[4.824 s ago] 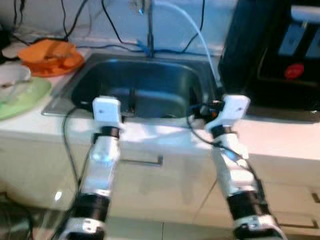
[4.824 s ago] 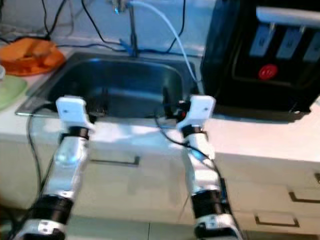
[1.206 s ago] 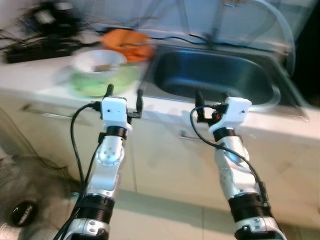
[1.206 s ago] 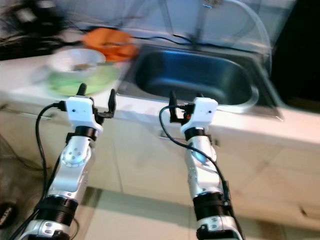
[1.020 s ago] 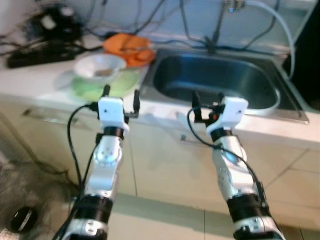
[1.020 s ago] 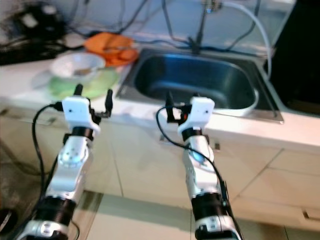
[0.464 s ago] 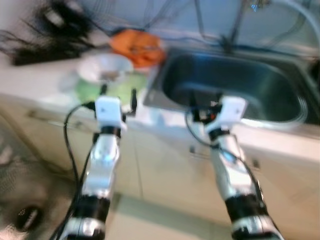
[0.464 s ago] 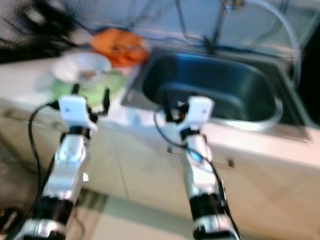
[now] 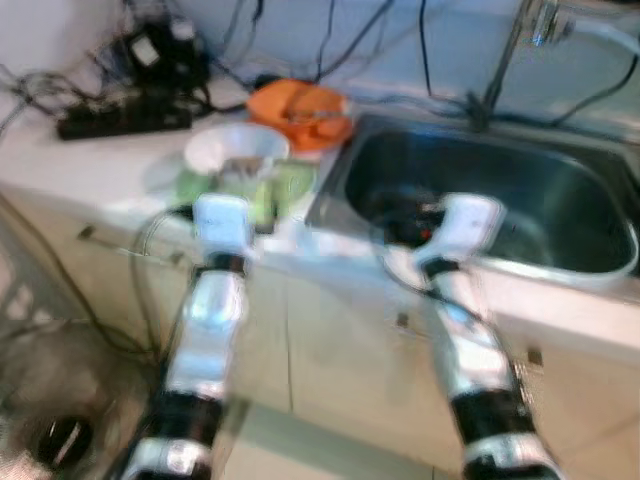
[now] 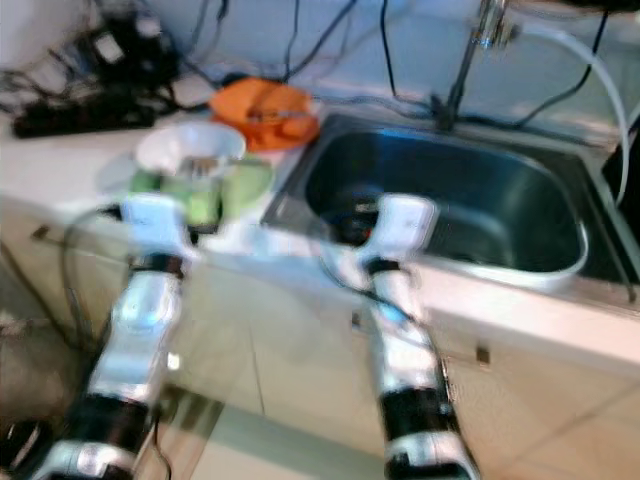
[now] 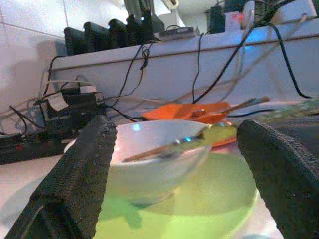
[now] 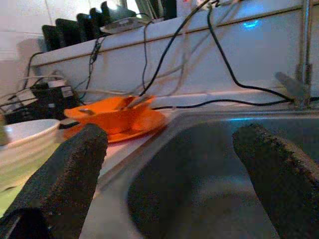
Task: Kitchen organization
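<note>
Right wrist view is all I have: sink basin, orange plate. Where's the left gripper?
Observer: The left gripper is open, facing a white bowl on a green plate, left of the sink.
Operator: Anything in the bowl?
Observer: A utensil lies in it, its handle leaning on the rim.
Operator: Anything over the sink's far side?
Observer: A white hose arcs from the faucet towards the sink's right edge.

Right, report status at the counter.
Both grippers open, empty. Left gripper faces white bowl on green plate. Right gripper at steel sink.
</note>
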Controlling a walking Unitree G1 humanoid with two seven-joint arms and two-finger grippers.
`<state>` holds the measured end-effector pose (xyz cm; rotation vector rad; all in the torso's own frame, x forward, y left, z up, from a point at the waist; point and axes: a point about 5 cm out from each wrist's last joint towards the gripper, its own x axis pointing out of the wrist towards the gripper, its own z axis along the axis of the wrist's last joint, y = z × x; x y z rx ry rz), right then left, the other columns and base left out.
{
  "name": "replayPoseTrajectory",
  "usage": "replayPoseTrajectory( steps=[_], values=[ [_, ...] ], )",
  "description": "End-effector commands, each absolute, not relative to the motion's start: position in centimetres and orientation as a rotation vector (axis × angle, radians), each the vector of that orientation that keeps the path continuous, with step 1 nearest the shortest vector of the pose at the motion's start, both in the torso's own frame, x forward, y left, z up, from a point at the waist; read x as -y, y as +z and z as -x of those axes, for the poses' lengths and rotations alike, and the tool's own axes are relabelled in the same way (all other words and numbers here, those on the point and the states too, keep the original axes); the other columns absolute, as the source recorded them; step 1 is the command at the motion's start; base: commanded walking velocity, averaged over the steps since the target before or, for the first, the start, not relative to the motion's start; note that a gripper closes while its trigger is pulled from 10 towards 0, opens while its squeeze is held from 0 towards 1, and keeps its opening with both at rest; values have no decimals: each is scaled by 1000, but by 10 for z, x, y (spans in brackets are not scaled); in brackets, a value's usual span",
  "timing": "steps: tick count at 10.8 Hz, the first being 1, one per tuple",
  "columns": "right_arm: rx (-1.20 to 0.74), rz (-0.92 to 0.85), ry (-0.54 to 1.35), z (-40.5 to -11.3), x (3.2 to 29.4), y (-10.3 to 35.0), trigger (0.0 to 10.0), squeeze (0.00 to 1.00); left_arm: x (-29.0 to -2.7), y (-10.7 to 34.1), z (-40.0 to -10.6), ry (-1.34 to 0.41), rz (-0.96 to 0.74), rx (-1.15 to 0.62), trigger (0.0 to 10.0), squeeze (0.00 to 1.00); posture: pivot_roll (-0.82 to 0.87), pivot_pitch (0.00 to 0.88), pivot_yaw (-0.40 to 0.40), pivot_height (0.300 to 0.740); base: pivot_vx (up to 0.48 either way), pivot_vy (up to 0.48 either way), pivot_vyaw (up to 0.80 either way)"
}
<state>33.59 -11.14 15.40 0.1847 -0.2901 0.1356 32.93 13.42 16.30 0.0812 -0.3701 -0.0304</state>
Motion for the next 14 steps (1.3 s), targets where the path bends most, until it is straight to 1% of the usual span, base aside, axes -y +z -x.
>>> replayPoseTrajectory(
  steps=[1,4,7,9,10,11,14],
  values=[
    [290,-183,105,-337,123,153,10000,0,-123,164,-329,-72,-75,374,10000,0,63,41,-3,740,0,0,0],
    [291,-183,105,-336,123,154,10000,0,-122,166,-328,-78,-71,382,10000,0,63,40,-4,740,0,0,0],
    [292,-186,105,-337,123,154,10000,0,-121,172,-328,-86,-106,412,10000,0,64,39,-4,740,0,0,0],
    [291,-188,105,-337,123,153,10000,0,-110,183,-328,-167,-276,458,10000,0,66,38,-3,740,0,0,0],
    [289,-190,104,-337,122,153,10000,0,-98,193,-328,-242,-471,512,10000,0,67,39,-3,740,0,0,0],
    [289,-191,103,-337,122,153,10000,0,-95,197,-328,-260,-516,530,10000,0,68,40,-1,740,0,0,0],
    [288,-196,102,-337,121,152,10000,0,-81,204,-332,-346,-770,566,10000,0,72,37,4,740,0,0,0]
  ],
)
